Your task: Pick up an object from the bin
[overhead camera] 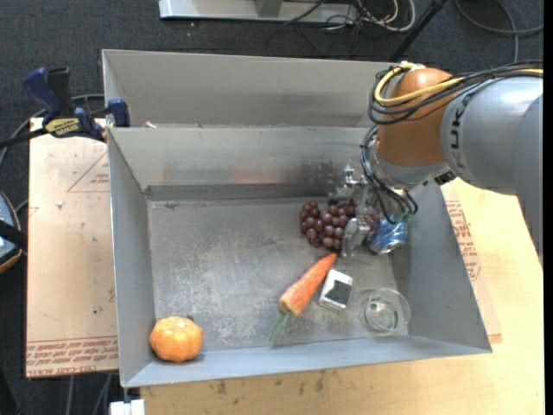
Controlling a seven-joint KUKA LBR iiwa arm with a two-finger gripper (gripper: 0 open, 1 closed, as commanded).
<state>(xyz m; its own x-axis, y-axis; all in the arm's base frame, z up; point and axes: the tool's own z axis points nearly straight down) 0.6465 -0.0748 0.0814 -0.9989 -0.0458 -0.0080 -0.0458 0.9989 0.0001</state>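
Toward the rear right of the grey metal bin: claw, low, close to the floor, beneath the arm's rounded orange wrist cover and its looped cables. Stands by two things: a bunch of dark purple grapes mostly on the view's left, and a crumpled blue and silver object on the view's right. Sits at the right part of the grapes; contact not confirmable. Width of claw: cannot tell, wide or narrow, with wrist hardware crowding the spot. Cannot tell either whether anything is held.

Position of nearest thing: grapes, on the floor at the rear, right of centre, near the back wall. Reaches behind the claw right up to the blue and silver object.

Forward of the claw: long orange carrot with a green stem, lying slantwise, narrow end toward the claw, stem toward the front wall. Just beside its right flank: small white box with a dark face. Near that, toward the front right corner: clear round cup.

Well apart, at the front left corner: round orange fruit, close to the front wall.
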